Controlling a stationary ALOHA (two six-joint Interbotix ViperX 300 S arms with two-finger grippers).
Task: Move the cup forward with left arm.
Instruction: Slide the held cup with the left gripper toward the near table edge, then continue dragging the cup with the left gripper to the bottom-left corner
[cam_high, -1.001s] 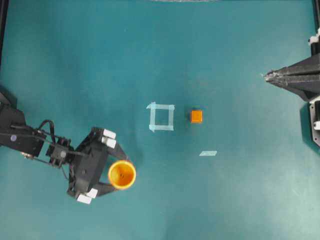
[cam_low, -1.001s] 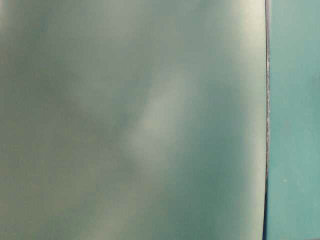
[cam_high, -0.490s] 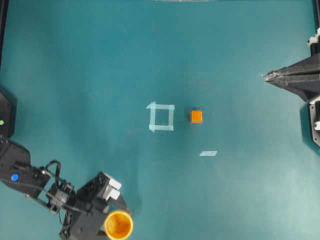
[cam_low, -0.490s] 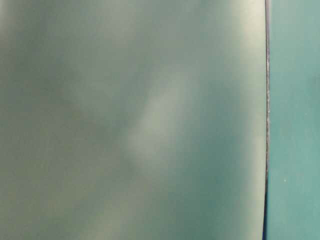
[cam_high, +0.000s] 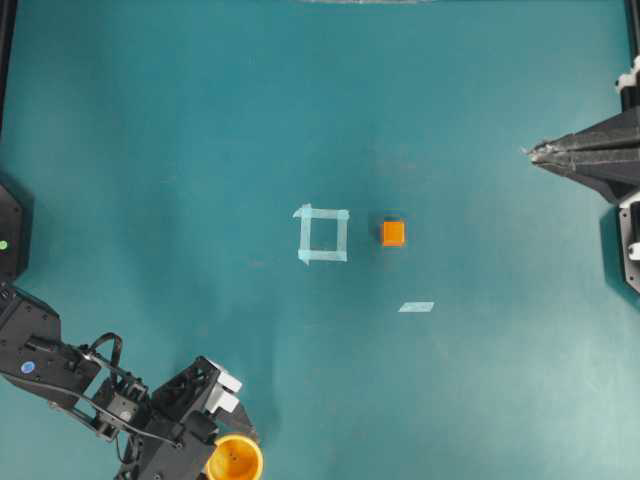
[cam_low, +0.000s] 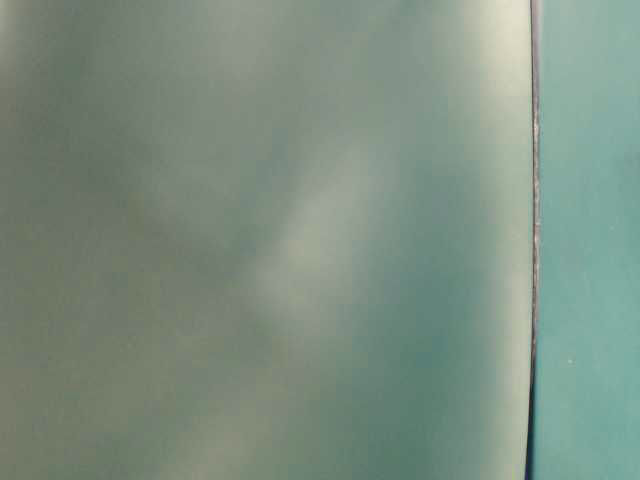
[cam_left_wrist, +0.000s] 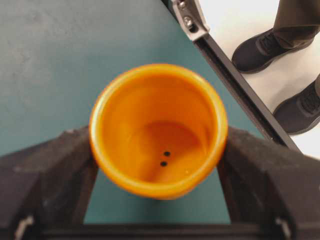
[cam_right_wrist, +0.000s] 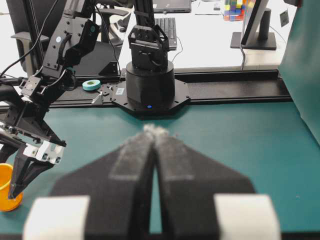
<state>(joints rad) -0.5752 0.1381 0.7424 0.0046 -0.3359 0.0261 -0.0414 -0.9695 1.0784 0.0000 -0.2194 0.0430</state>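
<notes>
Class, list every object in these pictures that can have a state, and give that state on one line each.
cup: upright, empty, gripped at the table's near edge
left gripper: shut on the cup, one finger on each side
right gripper: shut, holding nothing, parked at the side
orange cube: resting on the mat beside the tape square, untouched

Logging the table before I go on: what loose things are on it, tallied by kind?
Cup: 1, orange-yellow, held in the left gripper
Cube: 1, orange
Tape square: 1
Tape strip: 1
Total: 4
</notes>
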